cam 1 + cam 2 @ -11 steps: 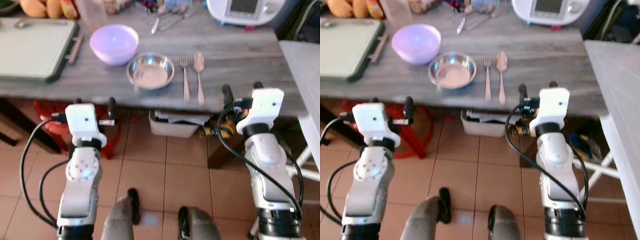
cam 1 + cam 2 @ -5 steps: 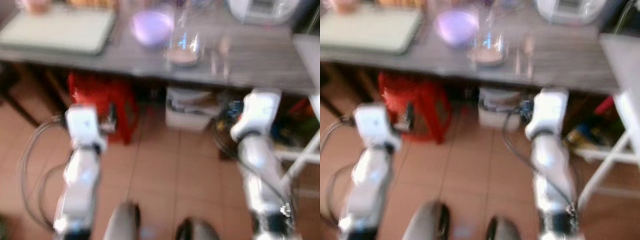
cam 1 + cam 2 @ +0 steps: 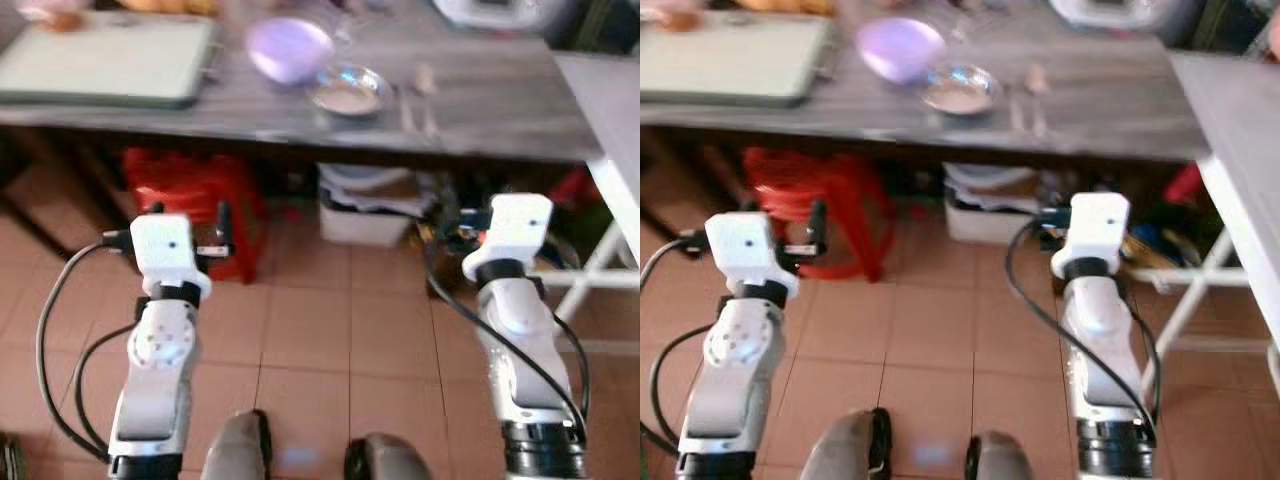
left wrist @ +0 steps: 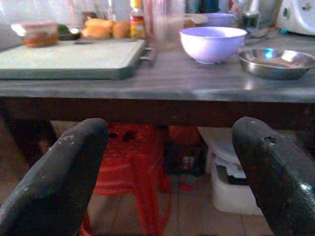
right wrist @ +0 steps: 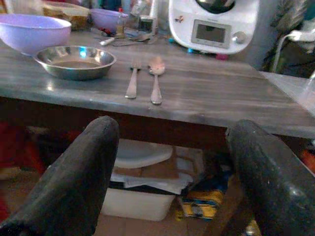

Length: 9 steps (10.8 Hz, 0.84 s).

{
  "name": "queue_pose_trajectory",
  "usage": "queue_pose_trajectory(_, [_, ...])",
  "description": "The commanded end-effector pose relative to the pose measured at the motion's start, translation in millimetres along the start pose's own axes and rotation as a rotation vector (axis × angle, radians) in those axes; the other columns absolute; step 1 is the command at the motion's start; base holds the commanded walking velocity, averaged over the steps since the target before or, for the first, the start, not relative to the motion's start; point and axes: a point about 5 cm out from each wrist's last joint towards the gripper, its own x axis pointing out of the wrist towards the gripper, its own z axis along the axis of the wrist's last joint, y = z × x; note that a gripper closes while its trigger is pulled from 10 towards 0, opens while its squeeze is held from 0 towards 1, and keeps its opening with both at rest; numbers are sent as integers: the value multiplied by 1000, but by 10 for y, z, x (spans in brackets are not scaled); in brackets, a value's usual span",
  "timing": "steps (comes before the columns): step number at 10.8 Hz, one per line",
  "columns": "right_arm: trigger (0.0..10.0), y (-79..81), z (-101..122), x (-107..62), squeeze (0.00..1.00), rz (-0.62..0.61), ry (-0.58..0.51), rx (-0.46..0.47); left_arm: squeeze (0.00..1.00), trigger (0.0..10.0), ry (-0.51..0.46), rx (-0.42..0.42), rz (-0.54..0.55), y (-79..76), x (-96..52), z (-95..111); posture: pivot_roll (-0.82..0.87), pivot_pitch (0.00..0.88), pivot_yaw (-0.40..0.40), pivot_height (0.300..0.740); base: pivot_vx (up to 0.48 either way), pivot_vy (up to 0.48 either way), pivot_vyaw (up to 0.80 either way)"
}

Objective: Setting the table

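Observation:
On the grey wooden table (image 3: 500, 110) stand a purple bowl (image 3: 289, 49) and, just right of it, a steel bowl (image 3: 348, 92). A fork (image 5: 132, 78) and a spoon (image 5: 156, 78) lie side by side to the right of the steel bowl. My left gripper (image 3: 190, 215) is open and holds nothing. It hangs over the floor, short of the table's front edge and higher than its top. My right gripper (image 5: 172, 132) is open too, at the same height, facing the fork and spoon from a distance.
A green board (image 3: 105, 60) lies at the table's left and a white appliance (image 5: 213, 24) stands at the back right. Under the table are a red stool (image 3: 190, 190) and a white bin (image 3: 370, 215). A second light table (image 3: 610, 110) stands at the right. Tiled floor lies between me and the table.
The whole view has shifted: the table now sits higher and farther off, with more floor showing. The things on the table keep their places; both open grippers have moved a little.

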Motion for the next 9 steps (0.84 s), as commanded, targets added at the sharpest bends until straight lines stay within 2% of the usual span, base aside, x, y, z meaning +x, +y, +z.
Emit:
queue_pose_trajectory(1, [10000,31,47,-21,0,29,-34,30,0,10000,14,-22,-32,-49,-35,-28,-35,183,-15,740,0,0,0])
queue_pose_trajectory(4, [10000,115,70,1,0,65,-40,69,0,10000,8,-39,-62,-83,-49,-26,-37,189,-19,740,0,0,0])
queue_pose_trajectory(5, [10000,113,44,-7,0,67,-22,78,0,10000,8,-38,-63,-83,-52,-26,-35,191,-22,740,0,-240,0])
queue_pose_trajectory(7, [10000,105,39,3,0,74,-25,64,0,10000,5,-38,-81,-104,-64,-24,-35,195,-25,740,292,-375,-800])
queue_pose_trajectory(9, [10000,131,41,26,0,100,-22,74,0,10000,-1,-42,-80,-102,-43,-15,-36,194,-29,740,274,-390,-206])
